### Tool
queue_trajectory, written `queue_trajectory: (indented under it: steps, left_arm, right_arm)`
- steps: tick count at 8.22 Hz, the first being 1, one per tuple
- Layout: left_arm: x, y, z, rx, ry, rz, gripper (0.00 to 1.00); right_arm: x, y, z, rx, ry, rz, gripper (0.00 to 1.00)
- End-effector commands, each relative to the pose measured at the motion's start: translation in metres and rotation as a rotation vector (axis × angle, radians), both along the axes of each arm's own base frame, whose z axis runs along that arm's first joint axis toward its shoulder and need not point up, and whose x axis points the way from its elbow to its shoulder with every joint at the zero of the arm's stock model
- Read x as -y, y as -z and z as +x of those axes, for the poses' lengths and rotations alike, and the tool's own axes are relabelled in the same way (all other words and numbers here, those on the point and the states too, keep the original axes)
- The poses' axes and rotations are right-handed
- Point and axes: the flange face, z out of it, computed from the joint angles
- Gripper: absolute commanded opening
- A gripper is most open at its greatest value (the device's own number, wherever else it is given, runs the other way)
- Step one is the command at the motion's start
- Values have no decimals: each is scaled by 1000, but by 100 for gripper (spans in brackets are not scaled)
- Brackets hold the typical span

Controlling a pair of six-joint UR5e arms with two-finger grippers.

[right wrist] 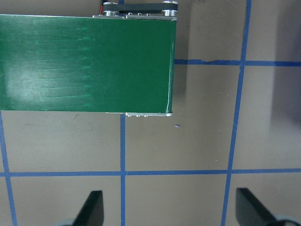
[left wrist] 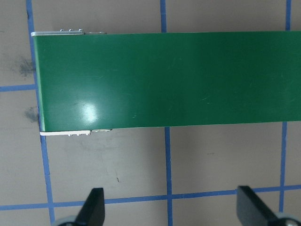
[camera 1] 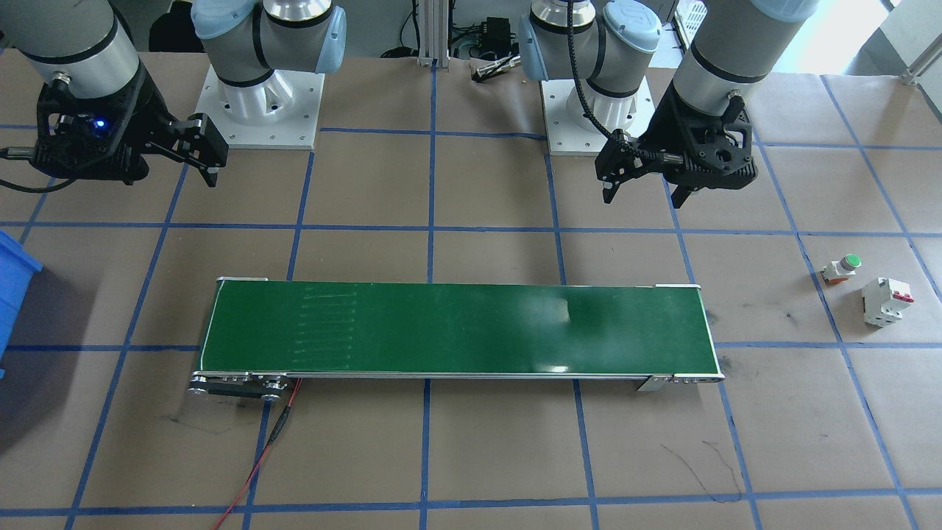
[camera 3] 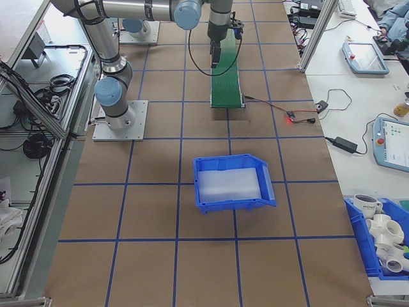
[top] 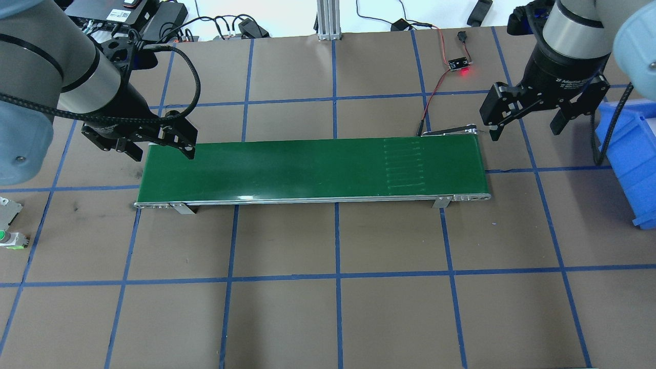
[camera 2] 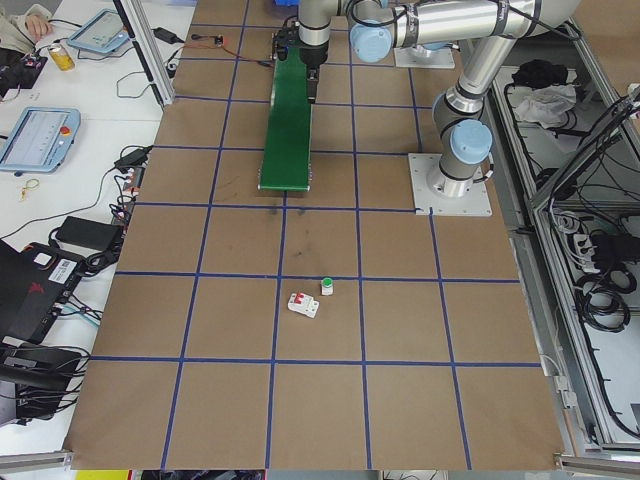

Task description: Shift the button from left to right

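**A:** Overhead exterior view: button [top: 11, 239] sits at the table's left edge, just beside the white circuit breaker [top: 8, 210]. Nothing holds it. It rests on the brown paper, green cap out to the side.

**B:** Arms?

**A:** Left gripper [top: 161, 148] hangs over the left end of the conveyor belt [top: 307, 169], fingers spread, empty. Right gripper [top: 525, 125] hangs just off the belt's right end, also spread and empty. The wrist views confirm it: both show 2 parted fingertips with bare paper between them.

**B:** Why park there?

**A:** My guess is 1 arm per end of the belt: left loads, belt carries, right unloads. That would fit left-to-right, and the blue bin [top: 633, 159] at the table's right edge looks like the drop point. Not confirmed.

**B:** So nothing is done yet.

**A:** Right, pick not started. The left arm has to go outward toward the table's left edge first; the button is well apart from it.

**B:** Obstacles?

**A:** The breaker is the main one. In the front-facing view, breaker [camera 1: 887, 300] and button [camera 1: 841, 269] are near each other but apart, so there is little room for spread fingers on that side. The belt surface is bare. The red wire [top: 433, 95] and small board [top: 459, 64] lie at the far right, off the path.
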Motion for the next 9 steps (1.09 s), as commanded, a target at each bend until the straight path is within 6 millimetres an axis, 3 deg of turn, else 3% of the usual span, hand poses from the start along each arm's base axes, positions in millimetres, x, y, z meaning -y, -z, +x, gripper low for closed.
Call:
queue_trajectory:
  steps: [1, 2, 3, 5, 7, 9]
  left_arm:
    - [1, -3, 8, 14, 12, 1, 100]
    - [3, -4, 30, 81, 76, 5, 100]
    - [7, -4, 75, 133, 13, 16, 100]
    - [4, 9, 187, 122, -129, 55, 100]
    - [0, 31, 268, 103, -36, 88, 100]
    - [-20, 49, 354, 112, 7, 69, 100]
  right_arm:
    - [0, 0, 0, 0, 0, 0, 100]
    - [0, 0, 0, 0, 0, 0, 100]
    - [0, 0, 1, 0, -1, 0, 100]
    - [0, 0, 1, 0, -1, 0, 100]
    - [0, 0, 0, 0, 0, 0, 100]
    - [0, 0, 1, 0, -1, 0, 100]
